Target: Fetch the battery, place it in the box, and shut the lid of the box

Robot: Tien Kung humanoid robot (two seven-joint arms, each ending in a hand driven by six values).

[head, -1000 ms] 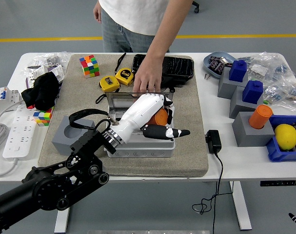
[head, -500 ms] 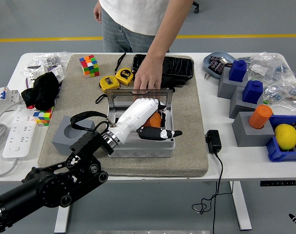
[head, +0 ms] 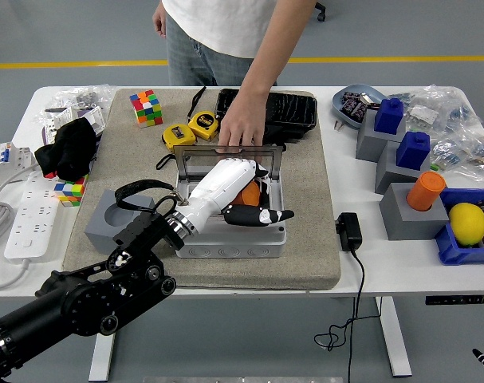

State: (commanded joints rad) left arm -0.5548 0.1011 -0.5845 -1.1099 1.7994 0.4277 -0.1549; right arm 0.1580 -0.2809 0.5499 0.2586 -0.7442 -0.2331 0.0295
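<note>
On the tan felt mat [head: 305, 239] at the middle of the white table [head: 401, 255] sits a light grey plastic box [head: 234, 239], its clear lid [head: 226, 159] standing raised along the far edge. Inside it shows something orange, rounded and smooth, the battery [head: 248, 194], mostly hidden beneath the left hand [head: 234, 187]. That hand, white-shelled with black fingertips, reaches into the box from the lower left and lies right over the battery; its fingers [head: 261, 214] stretch rightward across the opening, and whether they grip the battery cannot be told. A person's hand [head: 242, 128] comes down from the far side and rests on the lid's top edge. Behind the box lies a black tray [head: 293, 112] with a ribbed wall, and two yellow tape measures [head: 190, 129] lie to its left. At right, grey blocks carry blue caps [head: 401, 132] and an orange cylinder [head: 426, 190]; a blue bin [head: 449, 247] holds a yellow lemon [head: 467, 223].
</note>
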